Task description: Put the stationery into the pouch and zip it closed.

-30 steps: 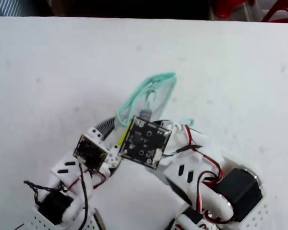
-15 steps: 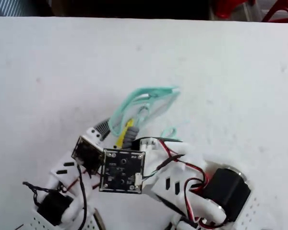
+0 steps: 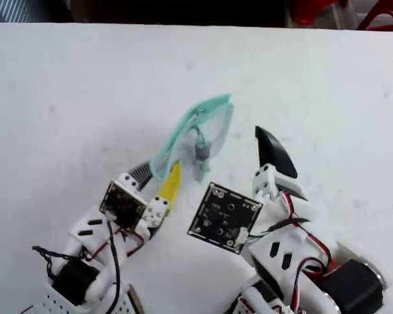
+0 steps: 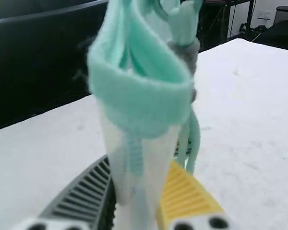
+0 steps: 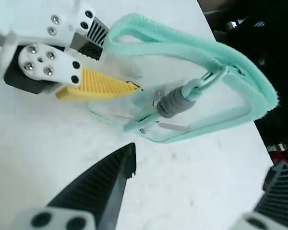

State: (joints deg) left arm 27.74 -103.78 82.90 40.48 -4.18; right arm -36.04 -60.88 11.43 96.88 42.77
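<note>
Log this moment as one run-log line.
left tool: shut on pouch | right tool: open, apart from pouch | pen: in pouch | pouch mouth: open

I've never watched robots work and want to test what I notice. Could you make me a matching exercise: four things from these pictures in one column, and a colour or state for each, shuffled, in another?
Things:
1. pouch
2. left gripper
3. right gripper
4. collar on the pouch's cord

Colour or state:
A. grey
B. open, with nothing between its fingers
C. clear with mint-green edging
D. shut on the pouch's edge

Pairs: 1-C, 2-D, 3-B, 4-A.
</note>
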